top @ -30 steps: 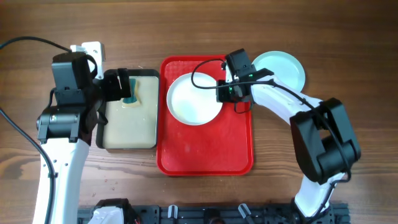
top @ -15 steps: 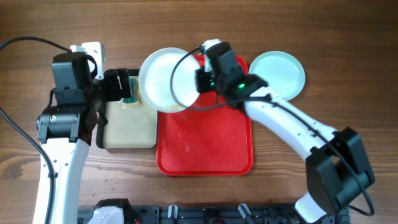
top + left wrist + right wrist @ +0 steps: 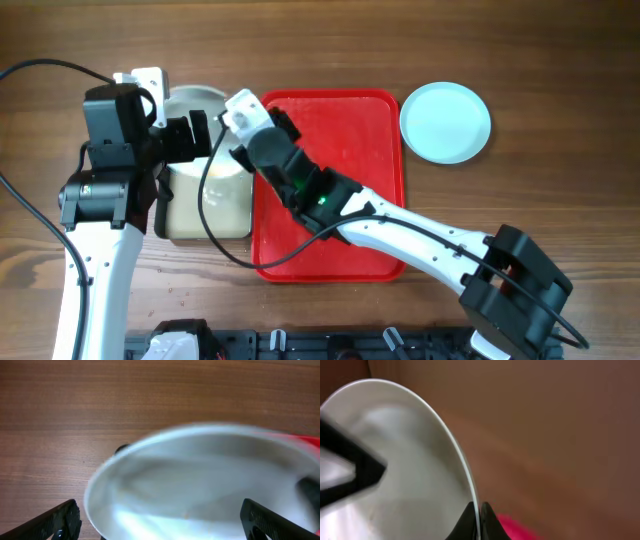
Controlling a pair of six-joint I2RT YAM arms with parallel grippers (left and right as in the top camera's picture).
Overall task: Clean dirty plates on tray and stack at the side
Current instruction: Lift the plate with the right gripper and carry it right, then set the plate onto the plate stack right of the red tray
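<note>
My right gripper (image 3: pixel 232 148) is shut on the rim of the white plate (image 3: pixel 195 98), which it holds tilted over the beige tray. In the right wrist view both fingertips (image 3: pixel 470 521) pinch the thin edge of the plate (image 3: pixel 395 460). My left gripper (image 3: pixel 198 140) stands open just beside it. In the left wrist view the plate (image 3: pixel 200 480) fills the space ahead, between the wide-apart fingers (image 3: pixel 55 522). A faint yellowish speck shows on its surface. The red tray (image 3: pixel 350 130) has no plates on it. A pale blue-green plate (image 3: pixel 445 122) lies on the table right of the tray.
The black-rimmed beige tray (image 3: pixel 205 215) sits against the red tray's left side, below the held plate. My right arm (image 3: pixel 400 225) stretches diagonally across the red tray. Bare wooden table (image 3: pixel 560 150) lies to the far right and back.
The right arm lifted the white plate off the red tray and swung it left over the beige tray, up to the left gripper. The left arm stayed still.
</note>
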